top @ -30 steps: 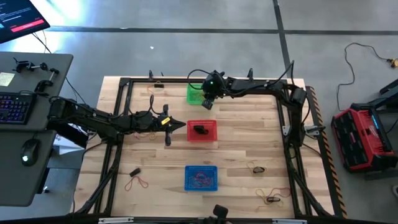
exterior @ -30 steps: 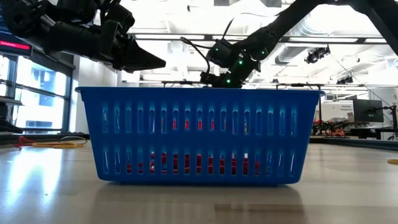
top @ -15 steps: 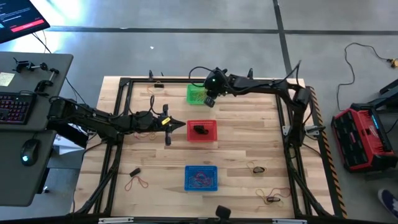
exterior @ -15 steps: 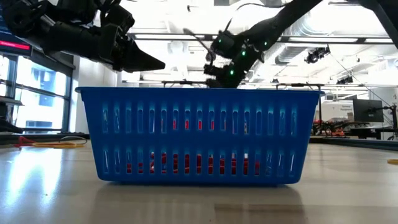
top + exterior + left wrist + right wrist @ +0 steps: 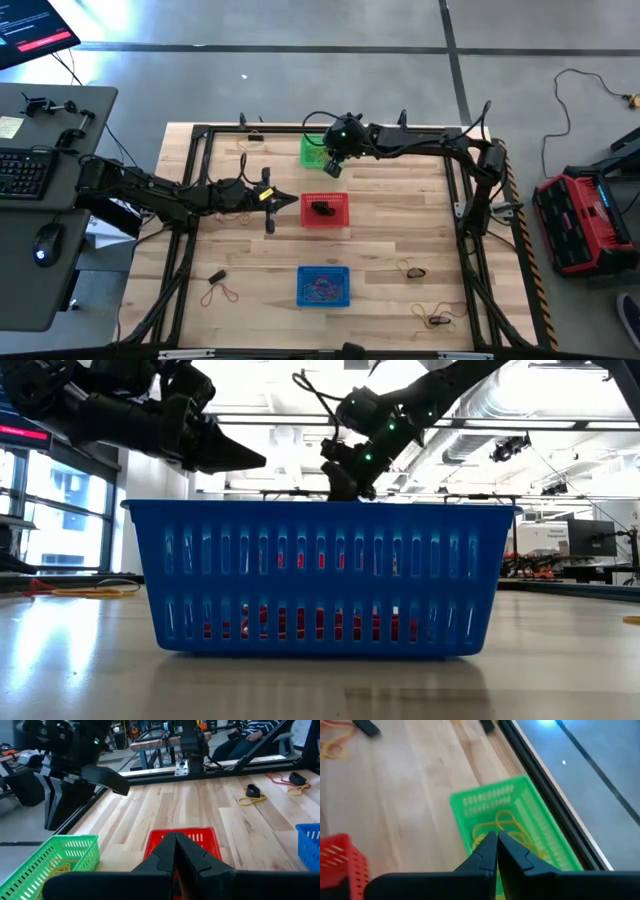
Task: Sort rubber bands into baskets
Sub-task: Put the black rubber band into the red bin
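Note:
The green basket [image 5: 314,150] holds yellow-tan rubber bands [image 5: 500,827]. The red basket [image 5: 325,209] holds a dark clump, and the blue basket [image 5: 323,286] holds red bands. My right gripper [image 5: 496,836] is shut and hovers over the green basket [image 5: 520,820]; I see nothing between its fingers. My left gripper [image 5: 175,836] is shut and hovers at the left edge of the red basket [image 5: 182,840]. It also shows in the high view [image 5: 290,203]. Loose bands lie on the table at the near left [image 5: 220,293] and near right [image 5: 410,270].
More loose bands lie by the near right corner [image 5: 437,320] and the far left frame [image 5: 250,143]. A black frame [image 5: 470,220] rings the wooden table. In the low view the blue basket [image 5: 320,575] fills the foreground. A person sits beyond the table [image 5: 250,730].
My right gripper has risen a little over the green basket and has just closed. My left arm has kept still.

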`<state>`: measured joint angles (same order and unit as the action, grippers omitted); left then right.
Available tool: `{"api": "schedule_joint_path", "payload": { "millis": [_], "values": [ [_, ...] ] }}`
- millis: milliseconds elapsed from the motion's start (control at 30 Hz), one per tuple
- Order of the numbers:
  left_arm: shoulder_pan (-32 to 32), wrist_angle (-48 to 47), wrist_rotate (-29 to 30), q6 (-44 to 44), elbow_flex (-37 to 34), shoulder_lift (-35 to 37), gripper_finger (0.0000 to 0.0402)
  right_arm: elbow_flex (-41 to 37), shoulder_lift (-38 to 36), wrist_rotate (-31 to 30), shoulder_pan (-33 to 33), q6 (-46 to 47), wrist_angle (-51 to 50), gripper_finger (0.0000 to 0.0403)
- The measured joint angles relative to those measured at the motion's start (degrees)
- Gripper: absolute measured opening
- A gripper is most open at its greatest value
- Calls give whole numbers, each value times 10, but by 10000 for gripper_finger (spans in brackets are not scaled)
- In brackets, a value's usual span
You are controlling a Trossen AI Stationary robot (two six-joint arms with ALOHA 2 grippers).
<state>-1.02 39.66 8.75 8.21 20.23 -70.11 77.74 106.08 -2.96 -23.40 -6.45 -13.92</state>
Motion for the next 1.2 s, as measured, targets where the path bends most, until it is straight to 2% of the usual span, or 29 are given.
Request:
{"api": "schedule_joint_path", "payload": {
  "millis": [333, 600, 867, 1033, 1200],
  "values": [
    [0, -1, -1, 9, 0, 0, 0, -156, -16, 19, 17, 49, 227, 0],
    [0, -9, -5, 9, 0, 0, 0, -257, -57, 15, 42, 67, 325, 0],
    [13, -21, -5, -4, 1, 6, 0, -368, -142, -3, 85, 82, 378, 0],
    [23, -80, 9, -1, 0, 40, 0, -455, -186, -6, 115, 118, 446, 0],
    [44, -180, 3, -19, 1, 104, 0, -525, -197, -48, 160, 136, 512, 0]
  ]
}}
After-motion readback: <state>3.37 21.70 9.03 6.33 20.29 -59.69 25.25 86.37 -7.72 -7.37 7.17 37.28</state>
